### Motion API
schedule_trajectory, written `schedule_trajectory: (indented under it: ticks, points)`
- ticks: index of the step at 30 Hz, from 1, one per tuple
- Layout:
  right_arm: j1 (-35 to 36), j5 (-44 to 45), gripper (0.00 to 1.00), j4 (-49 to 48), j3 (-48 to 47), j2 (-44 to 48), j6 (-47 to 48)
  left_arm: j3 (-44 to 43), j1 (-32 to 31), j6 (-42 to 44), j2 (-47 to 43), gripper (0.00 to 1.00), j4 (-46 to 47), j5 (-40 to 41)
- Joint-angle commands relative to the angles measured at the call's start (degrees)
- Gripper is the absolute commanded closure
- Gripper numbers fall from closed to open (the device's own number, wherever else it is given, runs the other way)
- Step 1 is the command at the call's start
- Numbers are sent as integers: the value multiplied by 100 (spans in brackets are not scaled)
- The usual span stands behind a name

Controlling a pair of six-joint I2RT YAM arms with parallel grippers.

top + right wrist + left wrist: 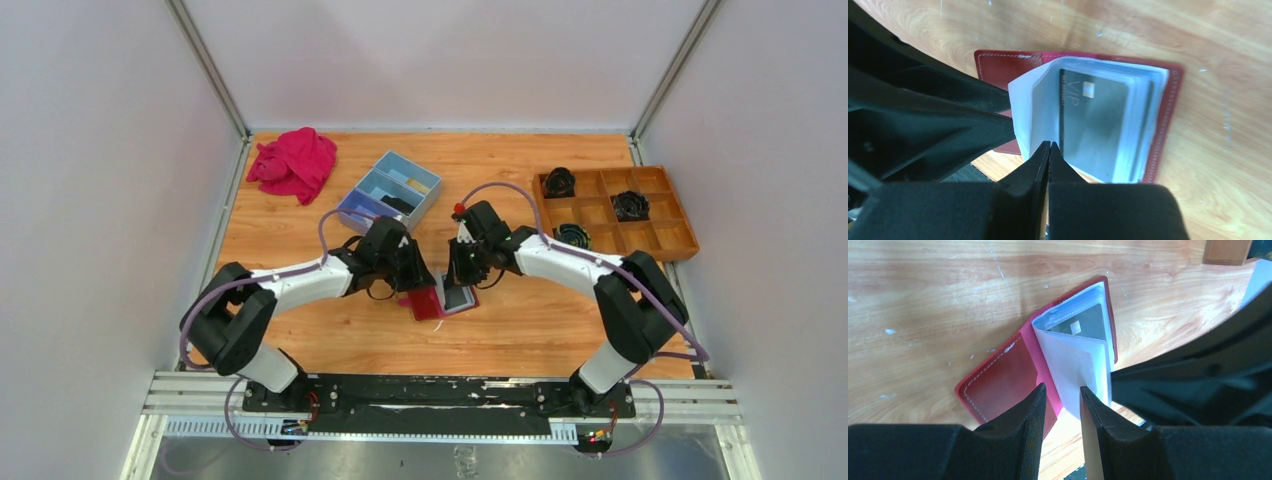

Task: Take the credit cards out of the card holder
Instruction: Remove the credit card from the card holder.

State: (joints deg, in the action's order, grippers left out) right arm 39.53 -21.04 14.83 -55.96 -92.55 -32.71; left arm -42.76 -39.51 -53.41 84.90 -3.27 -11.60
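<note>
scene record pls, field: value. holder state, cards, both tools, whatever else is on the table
card holder: lying open, midway between both tools
cards: grey VIP card seated in a clear pocket, none out yet
left tool: open, fingers both on the same side of a raised pocket leaf
right tool: shut, tips at the card's near corner
other: blue compartment box, pink cloth, wooden divider tray

- I read "VIP" on the grey credit card (1098, 125) in a clear pocket of the card holder (998, 67).
- Small print along that card's edge is too blurred for me to read.
</note>
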Motion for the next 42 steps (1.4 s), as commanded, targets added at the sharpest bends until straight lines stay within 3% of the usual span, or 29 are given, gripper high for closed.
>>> schedule_trajectory:
  ticks: [1, 12, 19, 26, 31, 42]
  points:
    - [-315, 350, 100, 293, 170, 242, 197, -237, -22, -26, 358, 65, 265, -260]
    - [-506, -341, 100, 195, -1, -110, 422, -359, -22, 33, -295, 60, 265, -50]
    - [-144, -963, 100, -181, -131, -343, 331, -493, -22, -100, -538, 55, 133, 11]
    - [100, -1075, 100, -556, -165, -896, -67, -214, -18, -597, -738, 59, -73, 551]
    - [102, -1005, 100, -558, -175, -1190, -155, 302, -13, -993, -937, 59, 295, 698]
    - [99, -885, 100, -581, 13, -1141, -265, 468, -13, -1104, -297, 72, 563, 917]
